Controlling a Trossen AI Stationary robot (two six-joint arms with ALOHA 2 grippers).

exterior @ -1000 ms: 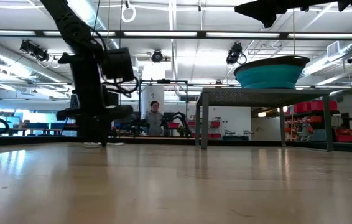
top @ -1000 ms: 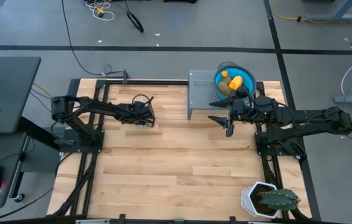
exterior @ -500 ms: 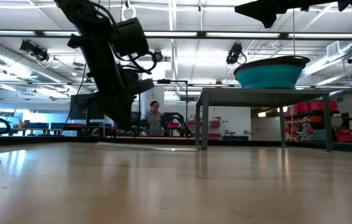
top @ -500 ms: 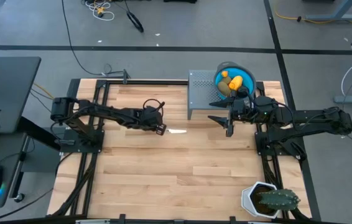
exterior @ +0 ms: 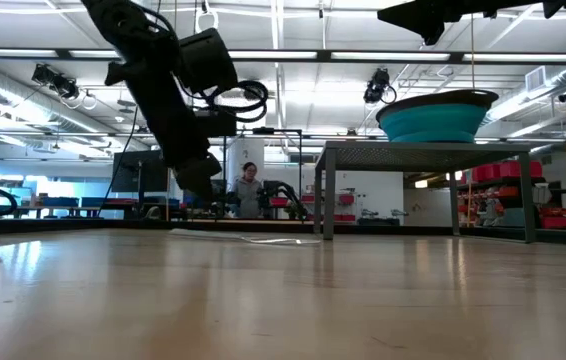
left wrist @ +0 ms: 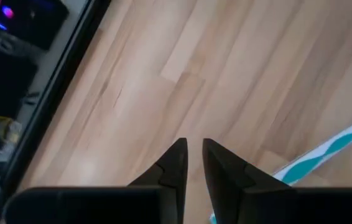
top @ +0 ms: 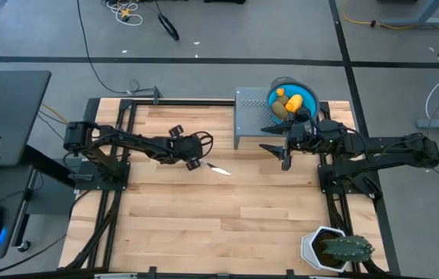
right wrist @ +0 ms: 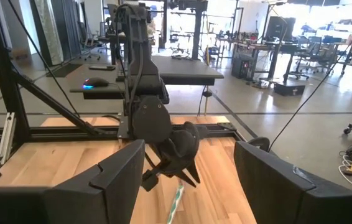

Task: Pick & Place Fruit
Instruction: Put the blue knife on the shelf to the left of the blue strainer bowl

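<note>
Fruit (top: 288,104), yellow, olive-brown and orange pieces, fills the round blue bowl (top: 309,96) at one o'clock on the grey metal stand (top: 250,116). Right gripper (top: 283,148) beside it, jaws apart, empty. Left gripper (top: 194,160) mid-table, jaws nearly together, holding nothing, thin silvery-white stick (top: 219,170) just beside.

Table (top: 204,209): pale wood planks, smooth, slight sheen. Stand (top: 249,116): grey perforated metal, matt. Bowl (exterior: 433,118): blue, smooth plastic look. Arm frames: black metal.

The left arm reaches across the table with its wrist tilted down, the left gripper (top: 194,163) low and its fingers (left wrist: 175,163) nearly together, while the right gripper (top: 285,161) hangs higher, jaws spread wide and empty.
</note>
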